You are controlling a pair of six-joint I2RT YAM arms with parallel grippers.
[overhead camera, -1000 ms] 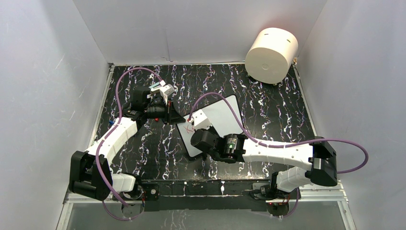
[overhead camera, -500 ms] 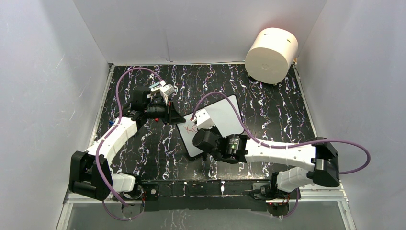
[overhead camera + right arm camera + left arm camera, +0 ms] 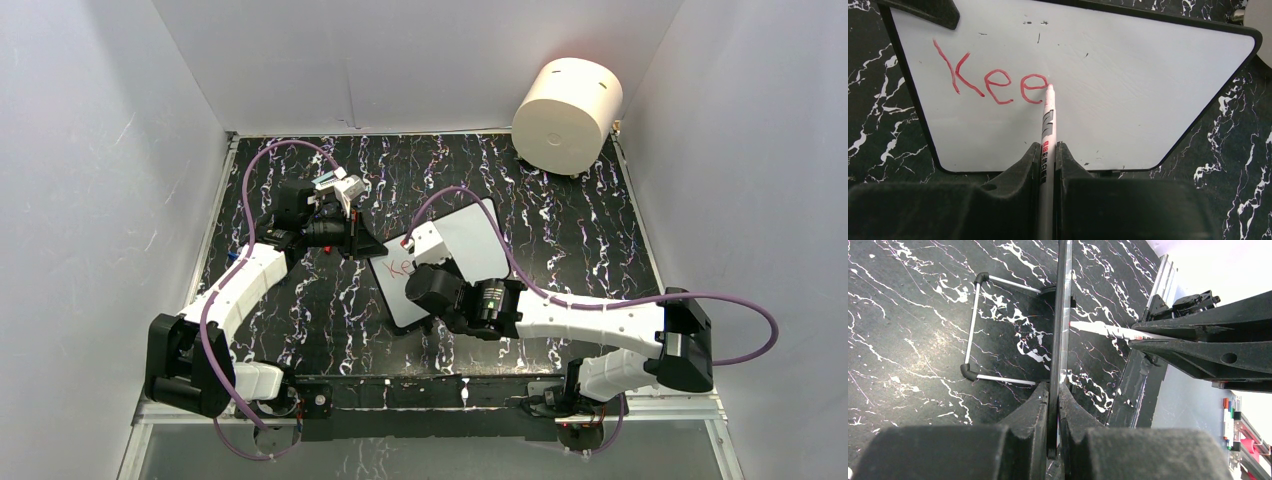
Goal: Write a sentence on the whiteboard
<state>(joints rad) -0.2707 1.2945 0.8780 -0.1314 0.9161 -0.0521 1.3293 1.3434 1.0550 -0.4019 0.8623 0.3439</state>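
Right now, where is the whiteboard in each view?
Top external: whiteboard at centre, tilted.
Left wrist: edge-on, a thin vertical strip pinched by the left gripper.
Right wrist: face-on, filling the upper frame.
Shared landmark: marker, tip on the whiteboard in both wrist views.

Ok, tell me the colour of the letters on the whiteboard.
The letters are red, clearest in the right wrist view.
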